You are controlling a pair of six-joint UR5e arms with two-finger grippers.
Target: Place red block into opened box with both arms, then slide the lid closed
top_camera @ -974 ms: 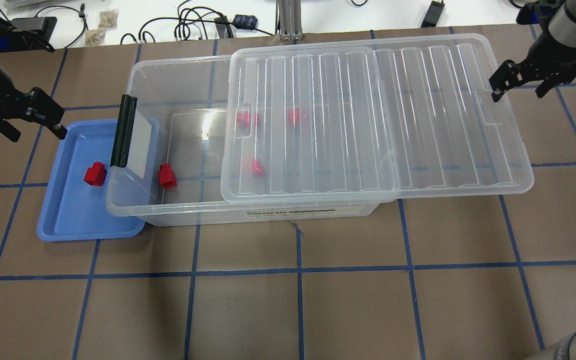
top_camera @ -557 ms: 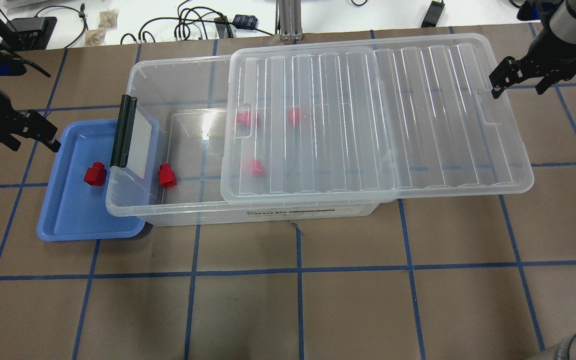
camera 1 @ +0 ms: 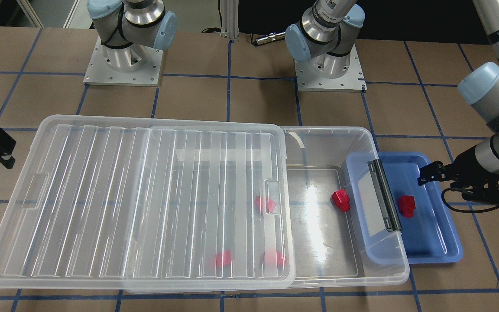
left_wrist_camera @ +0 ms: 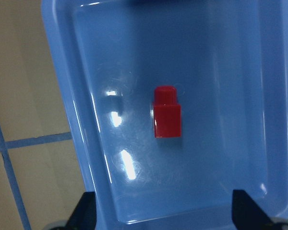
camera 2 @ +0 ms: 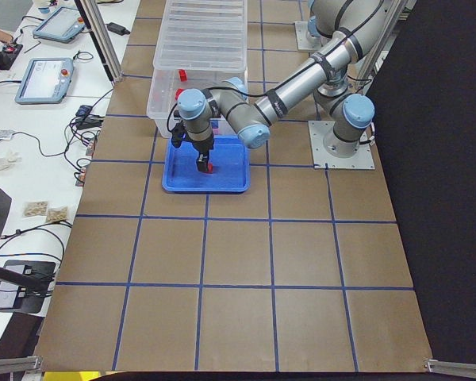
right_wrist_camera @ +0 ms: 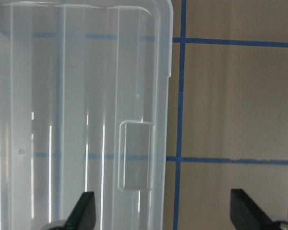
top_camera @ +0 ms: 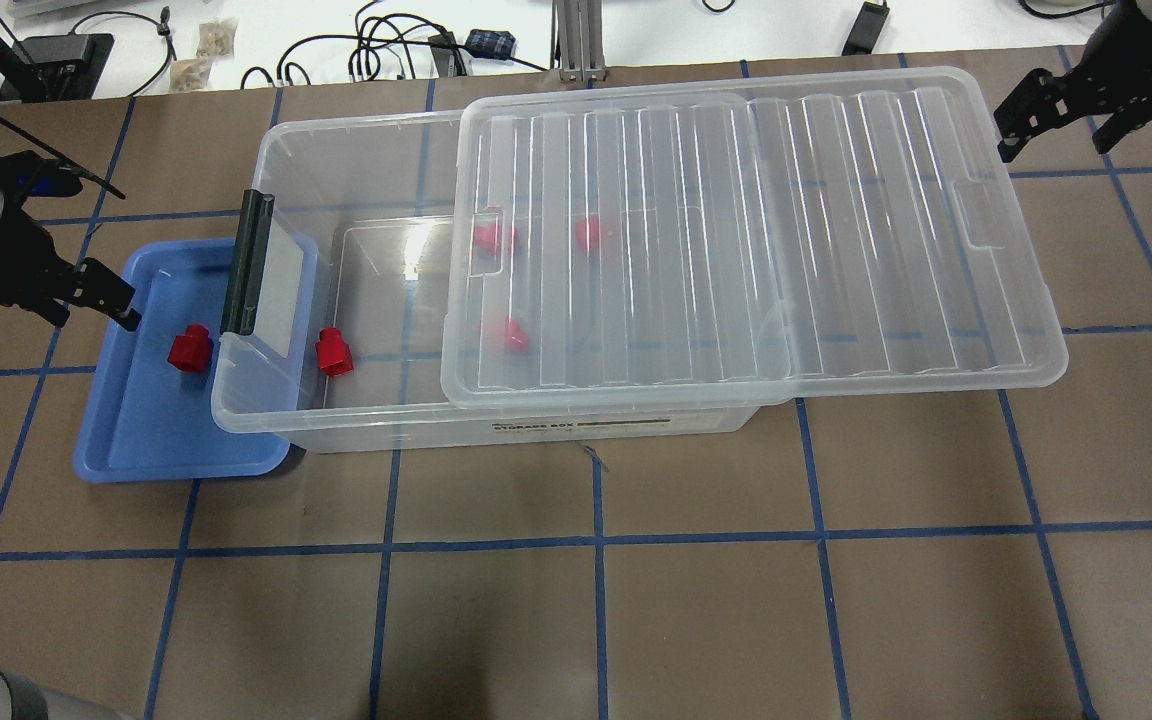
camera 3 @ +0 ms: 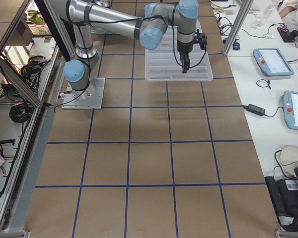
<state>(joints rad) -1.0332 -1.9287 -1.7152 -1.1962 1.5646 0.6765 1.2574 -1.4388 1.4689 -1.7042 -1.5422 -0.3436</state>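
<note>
Red block [left_wrist_camera: 167, 112] lies in the blue tray [left_wrist_camera: 230, 86] beside the box [top_camera: 386, 425], left claw [left_wrist_camera: 165, 213] released above. Likely pick step: descend, then clench.

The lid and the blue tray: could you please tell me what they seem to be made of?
The lid looks like translucent glossy moulded plastic: red blocks show blurred through its ribs. The blue tray looks like opaque glossy plastic, judging by its glare spots.
</note>
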